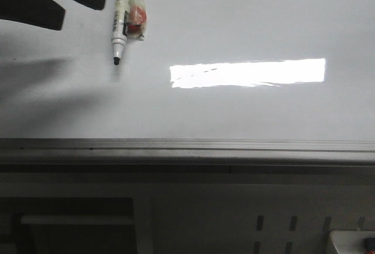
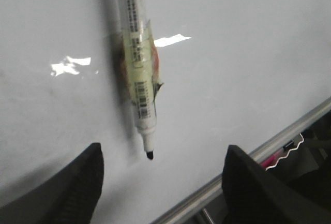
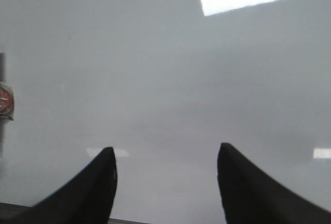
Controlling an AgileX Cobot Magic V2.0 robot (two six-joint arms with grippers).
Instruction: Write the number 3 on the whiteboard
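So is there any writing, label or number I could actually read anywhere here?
None can be read.
Marker: lines of small print and a barcode on its barrel, too blurred to read.
Whiteboard: no digit or writing on it, only a bright light reflection.

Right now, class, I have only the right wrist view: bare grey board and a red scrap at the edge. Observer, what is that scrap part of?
Observer: It is taped to a marker lying flat on the whiteboard.
Operator: Is the marker capped?
Observer: No. Its black tip is bare and points toward the board's near frame.
Operator: And where is the left pincer?
Observer: The left pincer is open. Its own wrist view shows one finger to each side of the tip, and neither touches the marker.
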